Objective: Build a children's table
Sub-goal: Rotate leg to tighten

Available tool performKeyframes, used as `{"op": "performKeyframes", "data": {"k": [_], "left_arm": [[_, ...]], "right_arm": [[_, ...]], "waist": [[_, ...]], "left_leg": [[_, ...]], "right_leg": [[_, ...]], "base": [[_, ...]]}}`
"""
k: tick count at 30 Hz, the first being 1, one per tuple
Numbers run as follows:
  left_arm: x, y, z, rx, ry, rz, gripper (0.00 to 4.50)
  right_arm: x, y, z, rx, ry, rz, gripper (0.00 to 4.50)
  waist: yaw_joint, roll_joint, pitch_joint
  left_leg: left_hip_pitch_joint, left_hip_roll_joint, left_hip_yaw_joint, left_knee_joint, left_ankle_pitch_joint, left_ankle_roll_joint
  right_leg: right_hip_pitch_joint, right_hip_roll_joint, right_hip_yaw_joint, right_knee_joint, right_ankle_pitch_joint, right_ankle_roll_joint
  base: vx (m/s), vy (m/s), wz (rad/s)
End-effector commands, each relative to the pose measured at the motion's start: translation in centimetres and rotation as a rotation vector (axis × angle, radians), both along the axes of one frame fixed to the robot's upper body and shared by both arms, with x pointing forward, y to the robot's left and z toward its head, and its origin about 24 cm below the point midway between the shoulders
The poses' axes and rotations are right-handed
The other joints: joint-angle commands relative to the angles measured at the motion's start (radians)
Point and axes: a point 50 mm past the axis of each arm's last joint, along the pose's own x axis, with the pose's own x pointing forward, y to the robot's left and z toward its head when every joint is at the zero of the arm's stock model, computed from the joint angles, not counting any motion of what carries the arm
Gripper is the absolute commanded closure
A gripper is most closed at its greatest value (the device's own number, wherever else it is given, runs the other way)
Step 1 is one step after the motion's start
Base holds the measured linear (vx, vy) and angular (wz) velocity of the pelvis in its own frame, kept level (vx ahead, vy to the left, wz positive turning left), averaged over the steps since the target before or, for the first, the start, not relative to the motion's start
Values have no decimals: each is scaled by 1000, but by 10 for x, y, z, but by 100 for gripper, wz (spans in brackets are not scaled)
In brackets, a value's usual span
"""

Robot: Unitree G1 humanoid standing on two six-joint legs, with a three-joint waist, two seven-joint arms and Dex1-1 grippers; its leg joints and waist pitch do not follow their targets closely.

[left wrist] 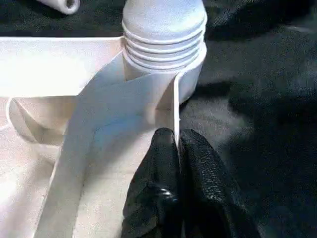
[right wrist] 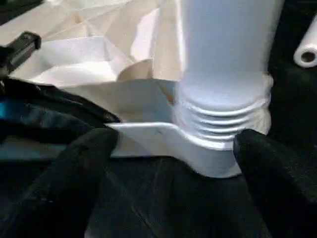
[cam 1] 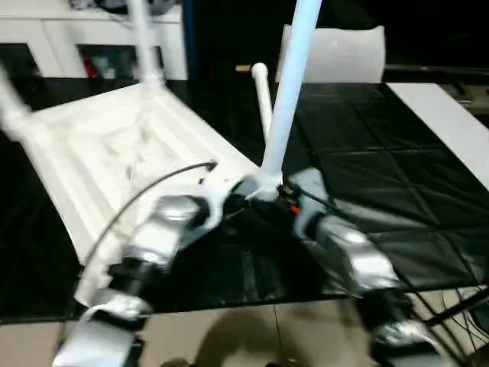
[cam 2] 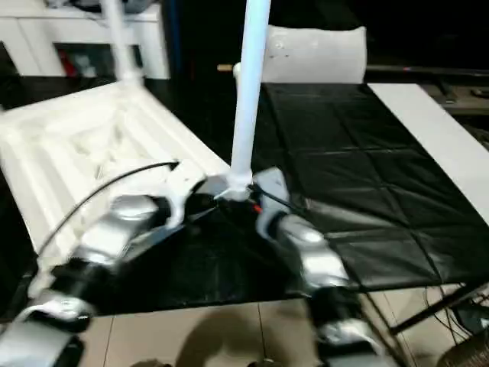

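Note:
The white tabletop (cam 1: 99,153) lies upside down on the black mat, ribbed underside up. At its near right corner a long white leg (cam 1: 284,99) stands upright, its threaded end in the round socket (right wrist: 218,148). My left gripper (left wrist: 177,136) is shut on the thin rim wall beside that socket. My right gripper (right wrist: 173,158) is open, one black finger (right wrist: 84,163) on each side of the socket base. Two more legs rise from the far corner (cam 1: 141,38) and the left corner (cam 1: 11,107). A loose leg (cam 1: 261,88) lies on the mat behind the upright one.
A white cabinet (cam 1: 46,30) with dark compartments stands at the back left. A white pillow-like slab (cam 1: 344,53) stands at the back. A white board (cam 1: 451,122) lies along the mat's right side. Tiled floor (cam 1: 252,336) and cables (cam 1: 458,306) are in front.

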Motion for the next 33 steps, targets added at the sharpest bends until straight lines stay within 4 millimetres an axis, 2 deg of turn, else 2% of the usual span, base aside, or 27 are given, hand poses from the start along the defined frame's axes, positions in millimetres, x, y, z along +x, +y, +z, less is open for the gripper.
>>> {"op": "performKeyframes", "data": {"k": [1, 2, 3, 5, 7, 8, 10, 15, 18, 21, 23, 31, 33], "left_arm": [[-7, -6, 7, -73, -32, -145, 450], [-8, -5, 7, -72, -27, -161, 450], [-14, 0, 5, -55, -13, -250, 450], [-18, 4, 4, -29, -1, -322, 450], [-24, 9, 2, 7, 22, -424, 450], [-26, 11, 1, 15, 30, -450, 450], [-28, 12, 1, 31, 37, -496, 450], [-37, 18, -1, 97, 83, -695, 450], [-37, 18, 0, 104, 80, -728, 450], [-36, 17, 2, 112, 76, -742, 450], [-35, 17, 3, 118, 74, -754, 450], [-34, 19, 3, 130, 74, -783, 450], [-34, 19, 3, 131, 74, -786, 450]], "right_arm": [[0, -13, 13, 3, -57, 57, 5], [0, -15, 14, -5, -63, 75, 5], [-7, -24, 21, -53, -88, 234, 5], [-12, -31, 26, -92, -87, 336, 5], [-12, -38, 33, -128, -82, 410, 5], [-12, -39, 35, -137, -81, 423, 5], [-11, -41, 36, -154, -76, 454, 5], [-16, -34, 33, -254, -61, 679, 5], [-14, -30, 31, -268, -58, 702, 5], [-14, -24, 29, -260, -58, 743, 5], [-13, -20, 30, -236, -54, 762, 42], [-14, -16, 28, -201, -29, 825, 95], [-15, -16, 27, -201, -28, 829, 122]], "waist": [[6, -13, -58], [10, -12, -58], [12, -18, -57], [17, -17, -58], [20, -21, -58], [24, -19, -59], [28, -21, -58], [37, -21, -56], [45, -23, -56], [48, -26, -57], [47, -26, -57], [48, -28, -59], [49, -27, -58]], "left_leg": [[0, 72, -25, -69, -166, 79], [1, 73, -25, -69, -165, 81], [0, 70, -24, -67, -166, 89], [-1, 74, -23, -67, -154, 97], [0, 75, -23, -66, -146, 101], [3, 77, -24, -67, -141, 99], [6, 77, -22, -67, -144, 90], [8, 80, -22, -68, -159, 71], [12, 82, -22, -69, -168, 55], [9, 83, -22, -69, -167, 51], [9, 83, -24, -69, -168, 50], [7, 83, -22, -67, -154, 52], [8, 83, -22, -67, -157, 50]], "right_leg": [[53, -92, 74, -93, -320, -140], [53, -92, 75, -92, -319, -139], [54, -92, 73, -92, -324, -134], [54, -93, 75, -90, -319, -126], [52, -92, 74, -88, -306, -133], [52, -93, 74, -86, -296, -142], [49, -92, 74, -84, -277, -163], [49, -94, 74, -83, -283, -168], [47, -94, 75, -81, -272, -178], [51, -96, 75, -79, -272, -177], [52, -97, 75, -78, -273, -177], [54, -95, 74, -72, -234, -193], [53, -96, 75, -73, -243, -191]], "base": [[0, 0, 0], [0, 0, 0], [0, 0, 0], [0, 0, 0], [0, 0, 0], [0, 0, 0], [0, 0, 0], [0, 0, 0], [0, 0, 0], [0, 0, 0], [0, 0, 0], [0, 0, 0], [0, 0, 0]]}}
